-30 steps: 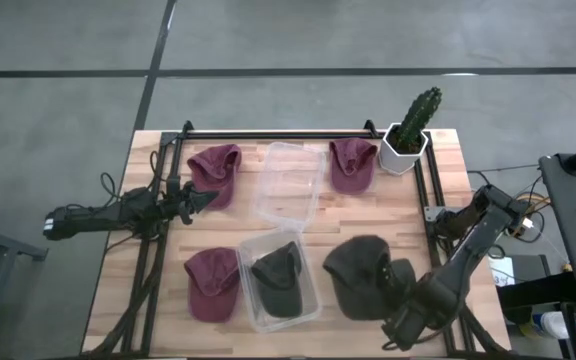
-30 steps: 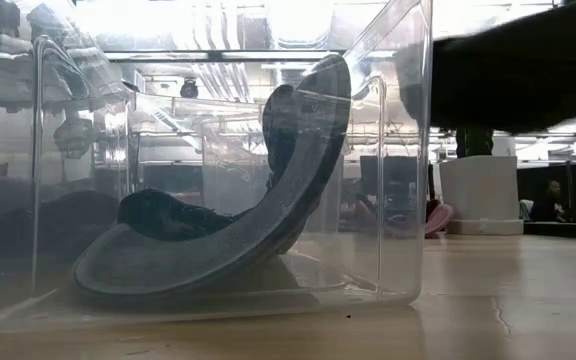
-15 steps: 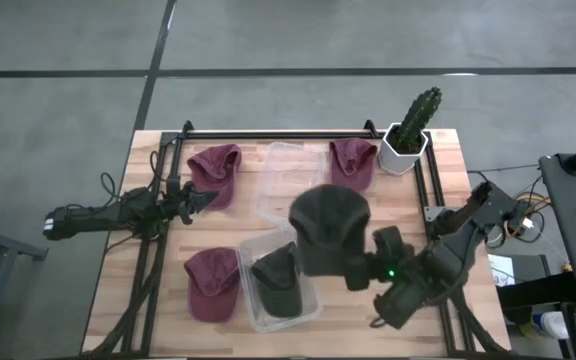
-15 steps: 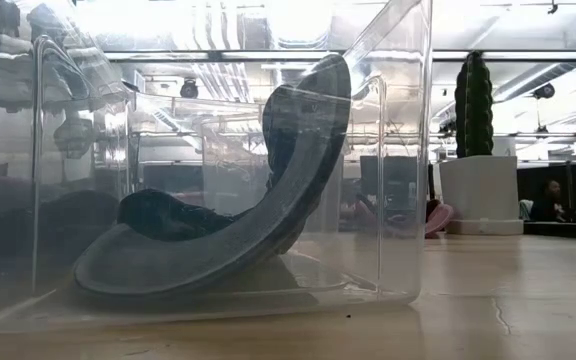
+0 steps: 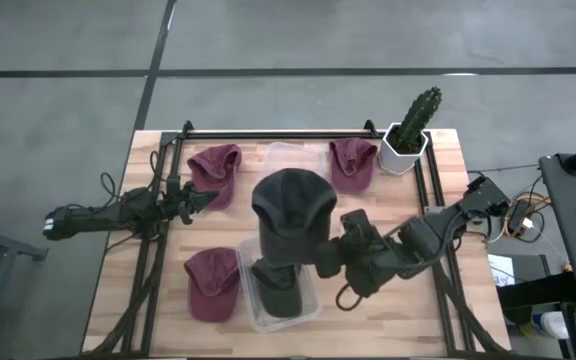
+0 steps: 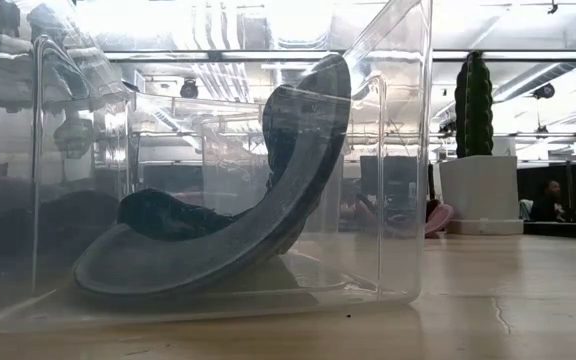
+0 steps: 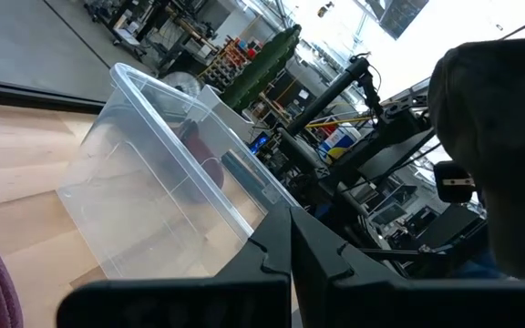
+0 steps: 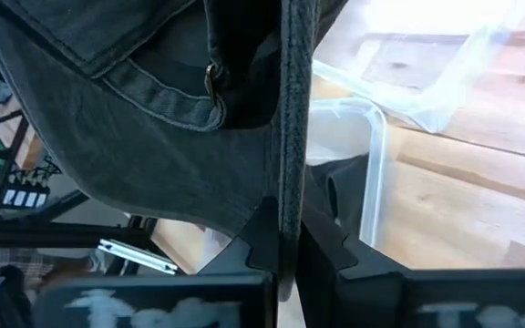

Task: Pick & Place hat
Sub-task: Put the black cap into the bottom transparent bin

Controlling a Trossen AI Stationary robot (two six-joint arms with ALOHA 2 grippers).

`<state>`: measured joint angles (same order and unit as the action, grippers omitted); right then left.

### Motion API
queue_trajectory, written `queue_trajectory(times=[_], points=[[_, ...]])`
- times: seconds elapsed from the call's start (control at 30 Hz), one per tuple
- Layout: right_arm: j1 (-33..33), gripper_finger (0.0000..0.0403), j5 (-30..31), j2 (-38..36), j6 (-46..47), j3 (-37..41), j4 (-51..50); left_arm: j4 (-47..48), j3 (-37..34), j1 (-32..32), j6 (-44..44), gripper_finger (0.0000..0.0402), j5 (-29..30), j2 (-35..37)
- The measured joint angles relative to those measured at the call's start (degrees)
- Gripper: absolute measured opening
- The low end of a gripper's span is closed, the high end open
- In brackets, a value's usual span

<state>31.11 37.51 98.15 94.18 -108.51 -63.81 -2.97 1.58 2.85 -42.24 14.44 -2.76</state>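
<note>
Wooden table point(image 5: 448, 180), right gripper point(image 8: 285, 239) clamping dark hat point(image 5: 291, 212), over bin point(image 5: 250, 310)

Floor point(image 5: 298, 35): grey concrete, crossed by dark seams, upper frame.
Table point(image 5: 478, 220): pale wood planks.
Ceiling lights point(image 6: 218, 15): bright strips, seen at top.

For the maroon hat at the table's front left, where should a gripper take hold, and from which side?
Probably from above, at the maroon hat's brim edge: it lies flat and alone on the table, just left of the clear bin, so the thin brim suits a pinch better than the soft crown.
</note>
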Motion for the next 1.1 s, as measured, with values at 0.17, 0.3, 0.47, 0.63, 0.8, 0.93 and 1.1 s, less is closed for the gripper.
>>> queue_trajectory(times=[0.17,0.3,0.47,0.63,0.8,0.93,1.1], points=[[-0.7,0.0013,-1.6,0.0,0.1,0.0,0.2,0.0,0.0,0.0,0.0,0.0000,0.0,0.0],[-0.8,0.0013,-1.9,0.2,-0.1,0.1,3.1,0.0,0.0,0.0,0.0,0.0000,0.0,0.0],[-0.8,0.0013,-2.0,1.3,-0.3,0.2,4.8,0.0,0.0,0.0,0.0,0.0000,0.0,0.0],[-0.8,0.0013,-4.2,2.0,-0.2,1.4,6.5,0.0,0.0,0.0,0.0,0.0000,0.0,0.0],[-1.1,0.0013,-6.4,2.9,-0.1,1.9,7.4,0.1,0.0,0.0,0.0,0.0000,0.0,0.0],[-1.1,0.0013,-6.6,3.2,0.1,1.9,7.9,0.1,0.0,0.0,0.0,0.0000,0.0,0.0],[-1.1,0.0013,-7.9,3.2,1.4,2.0,8.1,0.1,0.0,0.0,0.0,0.0000,0.0,0.0]])
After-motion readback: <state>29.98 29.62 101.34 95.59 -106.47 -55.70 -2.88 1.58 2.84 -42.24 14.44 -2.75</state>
